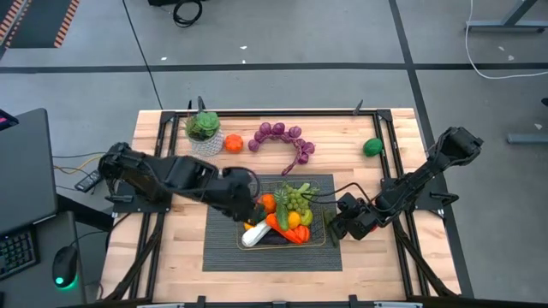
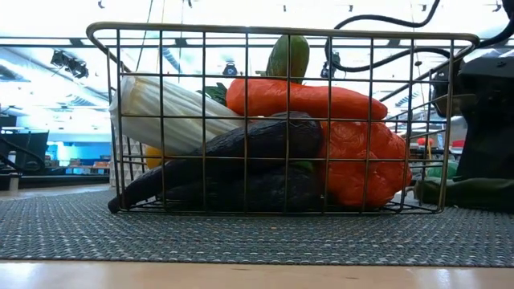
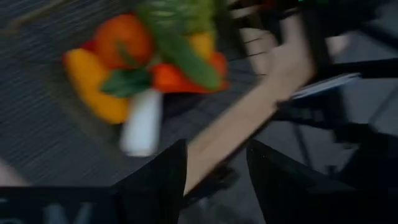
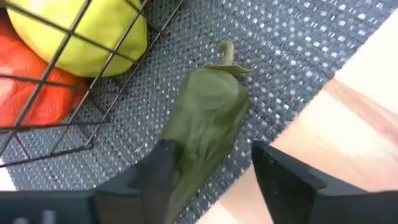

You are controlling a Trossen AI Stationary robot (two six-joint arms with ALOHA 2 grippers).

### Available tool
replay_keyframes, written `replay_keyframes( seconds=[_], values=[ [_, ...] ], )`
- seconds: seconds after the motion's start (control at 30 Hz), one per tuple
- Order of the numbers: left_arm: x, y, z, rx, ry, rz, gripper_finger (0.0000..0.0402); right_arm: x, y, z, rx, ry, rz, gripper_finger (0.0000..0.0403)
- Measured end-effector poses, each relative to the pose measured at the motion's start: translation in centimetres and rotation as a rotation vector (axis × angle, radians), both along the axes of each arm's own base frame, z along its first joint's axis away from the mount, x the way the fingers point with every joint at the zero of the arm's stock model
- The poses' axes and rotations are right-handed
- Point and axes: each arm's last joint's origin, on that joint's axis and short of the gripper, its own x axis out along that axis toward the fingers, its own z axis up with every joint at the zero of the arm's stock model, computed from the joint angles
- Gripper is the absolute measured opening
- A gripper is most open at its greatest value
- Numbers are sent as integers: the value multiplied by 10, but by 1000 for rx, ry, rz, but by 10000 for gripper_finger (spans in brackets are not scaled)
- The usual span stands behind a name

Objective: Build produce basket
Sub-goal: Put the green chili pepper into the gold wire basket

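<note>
High view | one basket | right end effector straddles one green pepper | left end effector parted, empty

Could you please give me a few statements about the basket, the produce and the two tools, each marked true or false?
1. The basket sits on the dark mat. True.
2. The purple grapes are in the basket. False: they lie on the bare wood beyond the mat.
3. A green pepper lies on the mat outside the basket, between the fingers of the right tool. True.
4. The leek lies on the table beside the plant pot. False: it is in the basket.
5. The left tool holds an orange. False: its fingers are apart with nothing between them.
</note>
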Motion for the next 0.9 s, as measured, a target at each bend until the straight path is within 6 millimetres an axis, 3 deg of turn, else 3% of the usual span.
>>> replay_keyframes(
  seconds=[0.17, 0.43, 0.7, 0.9],
  values=[
    [9, -8, 9, -27, -149, 27, 172, 3, 1, 1, -9, -43, -4, 156],
    [23, 21, 14, 17, -220, -37, 172, 5, 3, 3, 33, -90, -38, 84],
    [30, 47, 16, 17, -243, -8, 172, 0, 6, 19, 151, -72, 106, 50],
    [33, 41, 20, -17, -301, -19, 172, -8, 3, 42, 220, -126, 195, 31]
  ],
)
